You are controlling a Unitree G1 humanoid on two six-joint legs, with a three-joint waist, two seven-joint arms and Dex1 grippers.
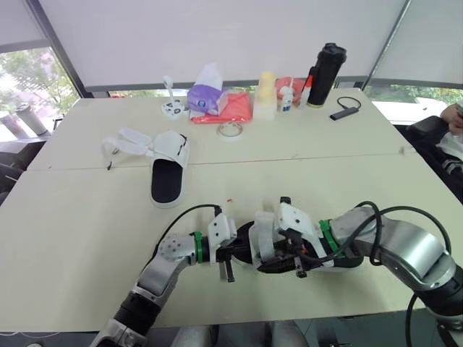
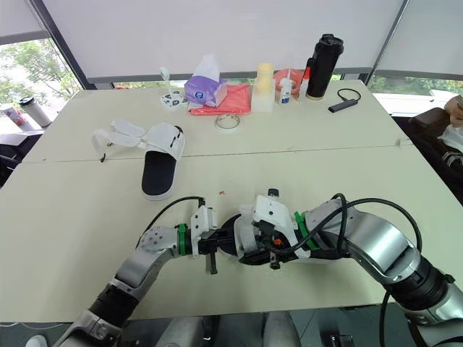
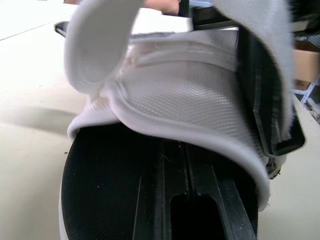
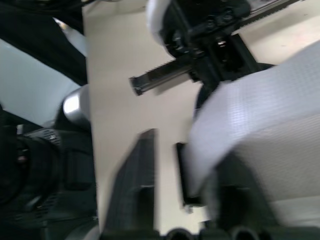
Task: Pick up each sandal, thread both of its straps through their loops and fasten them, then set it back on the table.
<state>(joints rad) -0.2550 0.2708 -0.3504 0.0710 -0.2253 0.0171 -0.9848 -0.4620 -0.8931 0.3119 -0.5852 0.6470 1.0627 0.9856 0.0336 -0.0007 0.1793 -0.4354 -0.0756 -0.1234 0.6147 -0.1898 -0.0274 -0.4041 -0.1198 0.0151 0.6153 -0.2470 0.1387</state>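
Note:
One white sandal with a black footbed (image 1: 168, 170) lies at the far left of the table (image 1: 87, 224), its straps (image 1: 124, 142) loose and spread out. The other sandal (image 1: 262, 238) lies near the front edge between my two grippers. My left gripper (image 1: 237, 253) reaches in from one end. Its fingers (image 3: 150, 200) lie close together on the footbed (image 3: 100, 190), under the white mesh upper (image 3: 200, 100). My right gripper (image 1: 293, 253) hovers over the other side. Table shows in the narrow gap between its fingers (image 4: 137, 185), and a white strap (image 4: 260, 110) lies beside them.
Along the far edge stand a purple tissue pack (image 1: 206, 94), a red cloth (image 1: 233, 108), a tape roll (image 1: 231, 130), small bottles (image 1: 266, 94) and a tall black flask (image 1: 325, 74). A black dongle (image 1: 343, 112) lies beside it. A person's arm (image 1: 452, 116) shows at the right edge.

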